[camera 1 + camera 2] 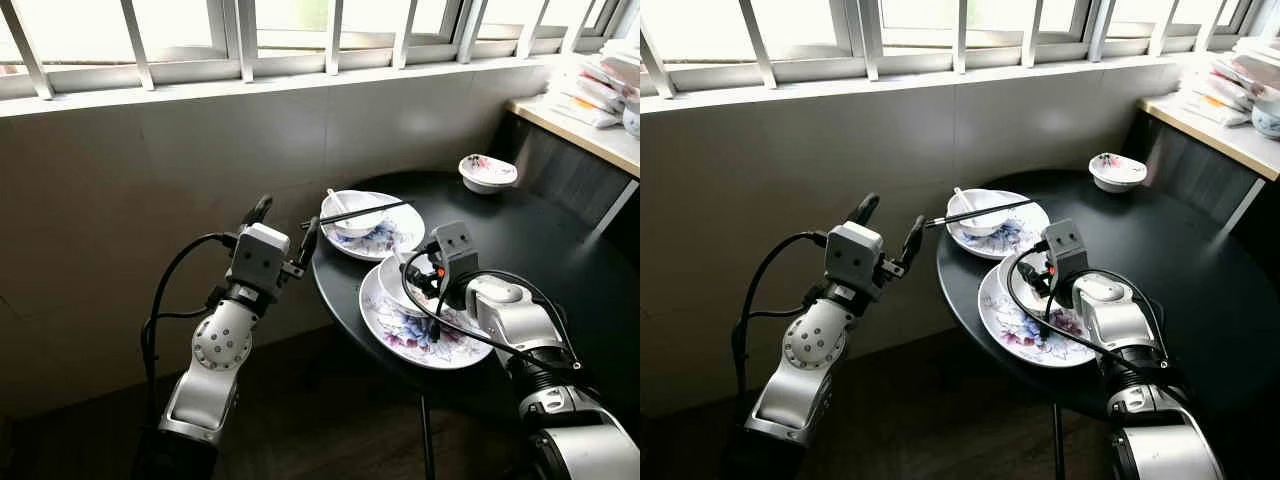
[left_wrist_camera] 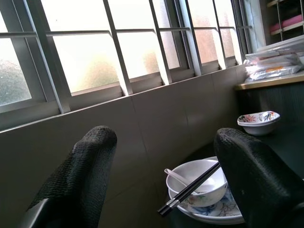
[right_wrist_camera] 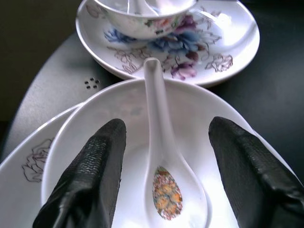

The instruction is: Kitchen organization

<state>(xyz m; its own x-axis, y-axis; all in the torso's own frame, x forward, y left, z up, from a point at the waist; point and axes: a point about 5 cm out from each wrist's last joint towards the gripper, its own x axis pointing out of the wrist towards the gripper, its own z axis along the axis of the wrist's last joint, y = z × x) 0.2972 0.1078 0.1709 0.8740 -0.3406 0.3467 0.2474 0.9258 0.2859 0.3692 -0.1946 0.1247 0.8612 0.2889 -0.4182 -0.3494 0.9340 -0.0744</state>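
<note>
Right gripper [image 3: 164, 180] sits over near bowl [image 3: 199, 123], fingers either side of spoon [image 3: 164, 156] lying in it. Bowl on plate [image 1: 420, 335]. Beyond it: second plate [image 1: 385, 235] with bowl [image 1: 350, 212], chopsticks [image 1: 355, 213] across. Left gripper [image 1: 285, 235] off table's [image 1: 560, 250] left edge.

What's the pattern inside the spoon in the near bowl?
The white spoon has an orange-and-green floral patch in its scoop, clearest in the right wrist view.

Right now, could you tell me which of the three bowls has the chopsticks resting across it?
The bowl on the far floral plate, nearest the window, carries the black chopsticks across its rim; the near bowl holds just a spoon.
</note>
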